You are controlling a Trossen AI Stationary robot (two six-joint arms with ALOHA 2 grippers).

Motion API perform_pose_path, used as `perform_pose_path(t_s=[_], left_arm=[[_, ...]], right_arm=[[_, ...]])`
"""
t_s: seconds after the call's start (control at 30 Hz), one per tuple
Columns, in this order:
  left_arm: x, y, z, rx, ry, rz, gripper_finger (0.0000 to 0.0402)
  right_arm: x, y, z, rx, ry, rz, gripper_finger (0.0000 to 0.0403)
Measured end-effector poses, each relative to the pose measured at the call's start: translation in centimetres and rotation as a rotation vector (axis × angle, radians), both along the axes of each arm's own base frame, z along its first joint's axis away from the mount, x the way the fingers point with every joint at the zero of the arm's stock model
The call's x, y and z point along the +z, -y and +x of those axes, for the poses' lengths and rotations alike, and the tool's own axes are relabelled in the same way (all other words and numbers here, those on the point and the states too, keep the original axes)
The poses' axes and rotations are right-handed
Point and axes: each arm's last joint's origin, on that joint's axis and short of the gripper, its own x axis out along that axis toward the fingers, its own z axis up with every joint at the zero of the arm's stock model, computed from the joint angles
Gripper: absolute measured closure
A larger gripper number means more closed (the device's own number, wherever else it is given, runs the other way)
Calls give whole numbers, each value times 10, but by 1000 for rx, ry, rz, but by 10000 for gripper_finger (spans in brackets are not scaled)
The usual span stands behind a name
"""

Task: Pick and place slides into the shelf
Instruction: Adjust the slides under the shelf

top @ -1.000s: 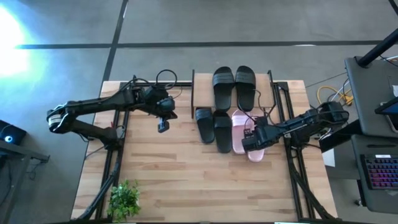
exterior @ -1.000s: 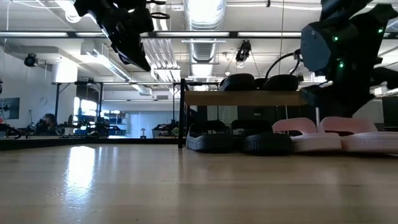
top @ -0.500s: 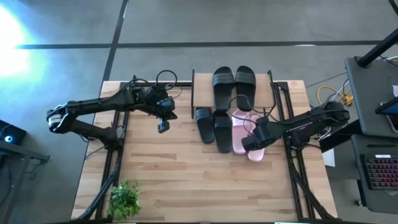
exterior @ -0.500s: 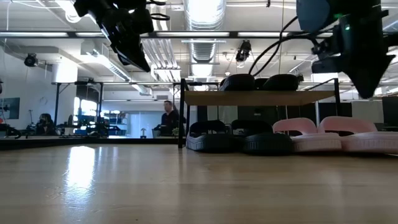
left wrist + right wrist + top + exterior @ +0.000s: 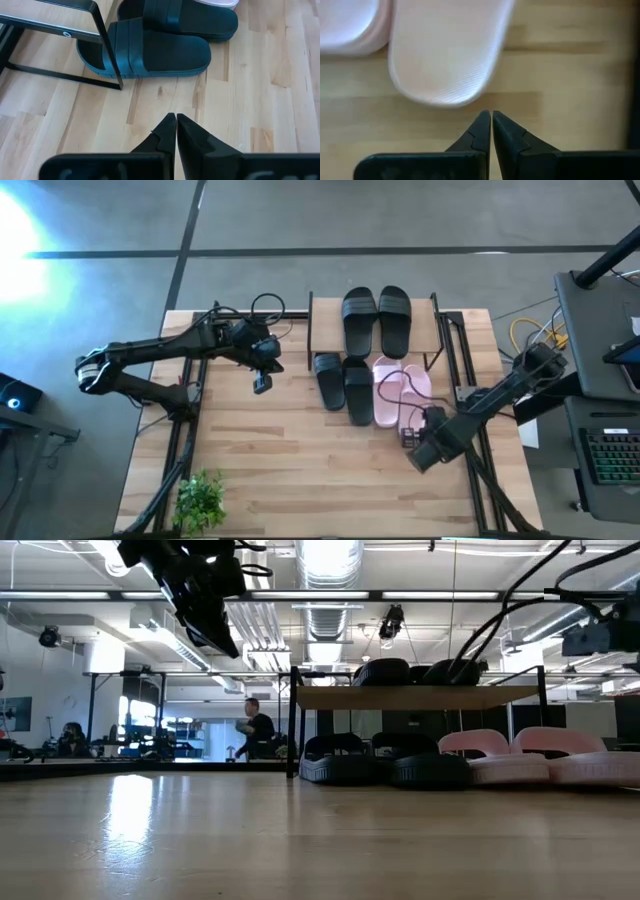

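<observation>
On the bench [image 5: 300,470], the shelf [image 5: 325,315] is seen with two black slides [image 5: 377,318] on top, two more black slides [image 5: 345,385] below, and the pink slides [image 5: 400,390] alongside. The right gripper [image 5: 415,442] is held with jaws shut and empty beside a pink heel; opening them before descending is advisable. The left gripper [image 5: 262,383] is parked, jaws shut.
</observation>
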Motion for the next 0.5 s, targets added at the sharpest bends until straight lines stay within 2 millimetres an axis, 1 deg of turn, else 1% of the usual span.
perform_pose_path(t_s=[0.1,0.2,0.33,0.5], left_arm=[[0,0,0,1,0,0,402],[0,0,0,1,0,0,402],[0,0,0,3,-2,2,402],[0,0,0,5,-2,4,402]], right_arm=[[-13,-6,4,51,52,23,390],[-26,-9,8,106,59,28,390],[-43,-9,9,115,-2,-24,390],[-52,-8,11,102,-46,-80,390]])
